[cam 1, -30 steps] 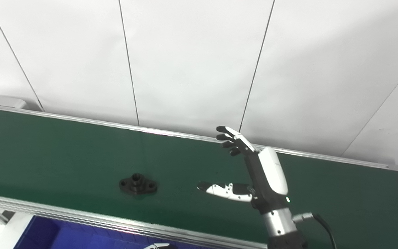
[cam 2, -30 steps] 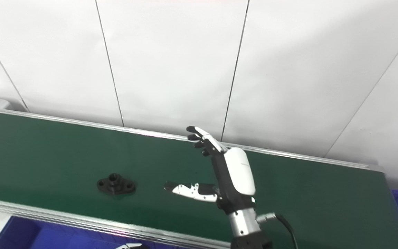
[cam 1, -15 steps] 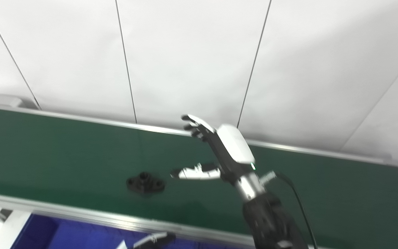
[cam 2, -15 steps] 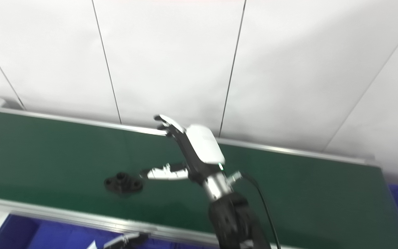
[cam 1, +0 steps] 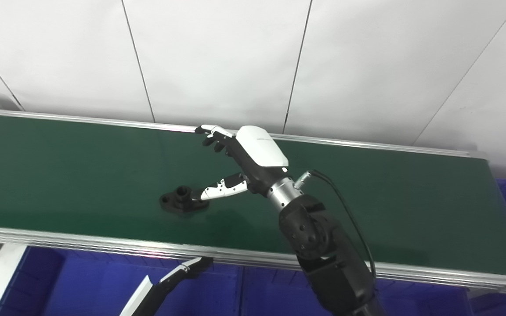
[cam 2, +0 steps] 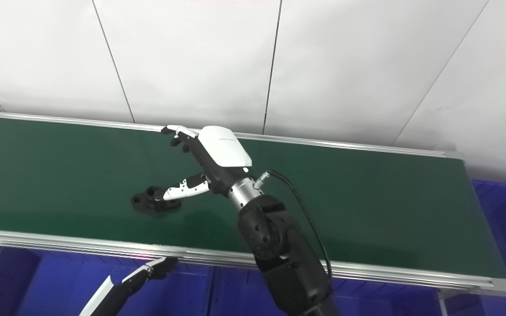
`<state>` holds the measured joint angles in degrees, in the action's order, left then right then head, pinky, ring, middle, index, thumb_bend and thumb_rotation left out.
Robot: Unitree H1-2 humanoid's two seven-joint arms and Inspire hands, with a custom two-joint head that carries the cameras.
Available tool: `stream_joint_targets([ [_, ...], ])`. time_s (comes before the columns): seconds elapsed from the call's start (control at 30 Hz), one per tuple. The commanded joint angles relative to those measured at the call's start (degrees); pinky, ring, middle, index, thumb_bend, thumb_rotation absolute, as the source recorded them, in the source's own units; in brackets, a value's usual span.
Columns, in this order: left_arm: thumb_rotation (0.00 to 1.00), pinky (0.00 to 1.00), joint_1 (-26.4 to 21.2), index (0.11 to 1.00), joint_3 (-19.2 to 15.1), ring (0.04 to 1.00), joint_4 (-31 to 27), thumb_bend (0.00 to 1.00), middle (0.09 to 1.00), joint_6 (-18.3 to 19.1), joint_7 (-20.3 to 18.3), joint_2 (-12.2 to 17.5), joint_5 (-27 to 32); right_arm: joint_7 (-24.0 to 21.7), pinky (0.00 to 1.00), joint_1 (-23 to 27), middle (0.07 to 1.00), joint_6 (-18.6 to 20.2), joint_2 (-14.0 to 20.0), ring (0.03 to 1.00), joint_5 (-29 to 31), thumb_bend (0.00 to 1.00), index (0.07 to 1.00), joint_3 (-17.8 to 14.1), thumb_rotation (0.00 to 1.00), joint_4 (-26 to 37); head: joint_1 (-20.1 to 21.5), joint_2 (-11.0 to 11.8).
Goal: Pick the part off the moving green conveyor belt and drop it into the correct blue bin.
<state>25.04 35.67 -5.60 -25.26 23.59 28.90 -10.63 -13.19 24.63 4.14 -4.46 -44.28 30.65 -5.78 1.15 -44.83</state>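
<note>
Black flanged part (cam 1: pixel 181 199) flat on green conveyor belt (cam 1: pixel 59 175), near front edge.

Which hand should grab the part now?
Right. The right hand is open over the belt, thumb tip at the part. The left hand is low, below the belt's near rail over the bin.

open right robot hand (cam 1: pixel 240 162) over black part (cam 1: pixel 182 200)

A long green conveyor belt (cam 1: pixel 59 171) with silver side rails runs from left to right in front of a white panelled wall. One black flanged part (cam 1: pixel 178 202) lies flat on it, near the front rail.
</note>
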Motion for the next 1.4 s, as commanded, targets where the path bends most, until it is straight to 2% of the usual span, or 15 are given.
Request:
stream_joint_targets([
  [0.0, 0.47, 0.81, 0.6, 0.846, -0.3, 0.843, -1.8, 0.69, 0.858, -1.7, 0.4, 0.1, -0.7, 0.3, 0.61, 2.6, 0.755, 0.1, -1.1, 0.697, 0.0, 0.77, 0.845, 0.5, 0.4, 0.0, -0.4, 0.1],
  [0.3, 0.45, 0.78, 0.3, 0.845, 0.8, 0.833, -1.2, 0.68, 0.859, -1.7, 1.9, -0.2, -2.1, -0.5, 0.7, 4.9, 0.815, 0.9, -1.1, 0.774, -1.2, 0.81, 0.846, 2.7, 0.36, -6.0, -1.5, 1.2],
  [0.5, 0.48, 0.79, -0.2, 0.843, 2.2, 0.831, -0.7, 0.68, 0.858, -1.7, 4.3, -0.2, -4.2, 0.3, 0.67, 6.2, 0.802, 0.9, -0.4, 0.755, -4.5, 0.83, 0.837, 4.7, 0.37, -9.5, -2.3, 1.4],
  [0.6, 0.47, 0.79, -0.5, 0.846, 3.0, 0.833, -0.5, 0.68, 0.859, -1.7, 4.9, -0.1, -4.3, -0.4, 0.7, 6.6, 0.807, 0.8, 0.3, 0.765, -5.5, 0.82, 0.838, 5.4, 0.36, -10.6, -2.4, 1.4],
  [0.83, 0.48, 0.78, -0.4, 0.848, 3.4, 0.834, -0.9, 0.69, 0.86, -1.7, 4.9, -0.4, -4.0, -1.8, 0.7, 7.1, 0.805, 0.4, 2.0, 0.759, -7.2, 0.82, 0.839, 7.3, 0.35, -12.4, -2.9, 1.1],
  [1.0, 0.49, 0.79, -0.5, 0.851, 3.7, 0.84, -1.0, 0.69, 0.865, -1.7, 4.9, -0.6, -4.0, -3.0, 0.74, 7.1, 0.806, 0.2, 3.1, 0.78, -7.9, 0.81, 0.834, 8.5, 0.34, -13.4, -3.0, 0.9],
  [1.2, 0.48, 0.79, -0.2, 0.85, 3.5, 0.839, -1.3, 0.7, 0.864, -1.7, 4.8, -0.8, -4.1, -4.3, 0.72, 7.2, 0.804, -0.6, 4.4, 0.774, -8.7, 0.79, 0.83, 9.9, 0.32, -13.8, -3.0, 0.5],
  [1.37, 0.48, 0.8, -0.5, 0.858, 3.8, 0.845, -1.3, 0.68, 0.87, -1.7, 5.1, -0.8, -4.4, -5.3, 0.68, 6.6, 0.762, -0.6, 5.5, 0.731, -8.9, 0.78, 0.814, 11.0, 0.3, -13.6, -3.1, 0.2],
])
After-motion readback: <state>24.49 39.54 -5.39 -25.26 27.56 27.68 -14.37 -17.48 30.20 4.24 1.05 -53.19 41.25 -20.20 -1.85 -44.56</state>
